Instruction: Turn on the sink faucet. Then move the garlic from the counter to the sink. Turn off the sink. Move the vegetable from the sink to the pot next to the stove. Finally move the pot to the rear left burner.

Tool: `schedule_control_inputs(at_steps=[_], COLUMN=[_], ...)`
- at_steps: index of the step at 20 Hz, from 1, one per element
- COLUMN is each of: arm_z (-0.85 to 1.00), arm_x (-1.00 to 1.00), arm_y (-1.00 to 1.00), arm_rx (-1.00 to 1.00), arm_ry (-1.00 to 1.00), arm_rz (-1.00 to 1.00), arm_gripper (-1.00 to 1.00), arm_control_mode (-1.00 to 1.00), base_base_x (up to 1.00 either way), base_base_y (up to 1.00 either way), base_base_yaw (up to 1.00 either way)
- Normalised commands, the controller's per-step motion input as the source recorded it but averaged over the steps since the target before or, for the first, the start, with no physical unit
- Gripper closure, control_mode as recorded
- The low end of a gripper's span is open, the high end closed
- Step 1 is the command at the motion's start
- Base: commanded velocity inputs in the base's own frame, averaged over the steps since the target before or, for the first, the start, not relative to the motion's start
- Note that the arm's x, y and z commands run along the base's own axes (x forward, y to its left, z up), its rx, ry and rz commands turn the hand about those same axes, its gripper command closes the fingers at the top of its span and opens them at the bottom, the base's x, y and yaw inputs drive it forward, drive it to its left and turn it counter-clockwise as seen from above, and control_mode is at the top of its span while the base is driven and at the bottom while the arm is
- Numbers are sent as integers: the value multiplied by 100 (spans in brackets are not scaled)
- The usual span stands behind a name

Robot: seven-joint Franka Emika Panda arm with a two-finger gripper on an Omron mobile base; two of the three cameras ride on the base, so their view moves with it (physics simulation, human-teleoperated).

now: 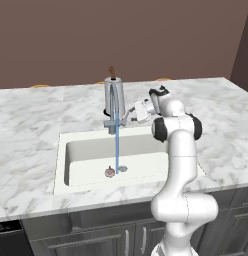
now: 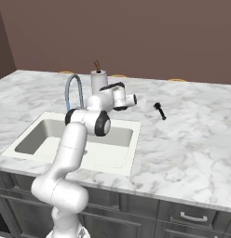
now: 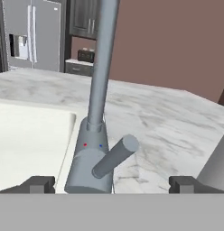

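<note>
Fingers (image 3: 112, 184) spread wide at the sink faucet (image 3: 96, 135) base, gripping nothing.

The two tips stand either side of the tap's rounded base, its small lever (image 3: 114, 156) angled out between them. Water runs in a thin stream into the sink (image 1: 86, 150); the garlic (image 1: 110, 172) lies on the basin floor just beside the drain (image 1: 123, 169). Marble table (image 1: 31, 125) all round.

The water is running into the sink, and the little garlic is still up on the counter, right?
Not quite. The water is running from the sink faucet into the sink, but the garlic is not on the counter. The left base view shows it down in the basin, beside the drain where the stream lands.
</note>
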Motion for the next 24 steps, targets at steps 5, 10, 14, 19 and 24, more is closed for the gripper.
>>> schedule_control_inputs(at_steps=[5, 10, 14, 19, 24], arm_z=[-9, -1, 0, 0, 0], arm_x=[12, 0, -3, -5, -12], arm_y=[5, 18, 34, 35, 39], arm_rx=[0, 1, 1, 0, 0], arm_ry=[11, 10, 6, 4, 1], arm_rz=[0, 1, 3, 4, 5], arm_gripper=[-100, -100, -100, -100, -100], arm_control_mode=[-100, -100, -100, -100, -100], base_base_x=[0, 0, 0, 0, 0], base_base_y=[0, 0, 0, 0, 0], base_base_yaw=[0, 0, 0, 0, 0])
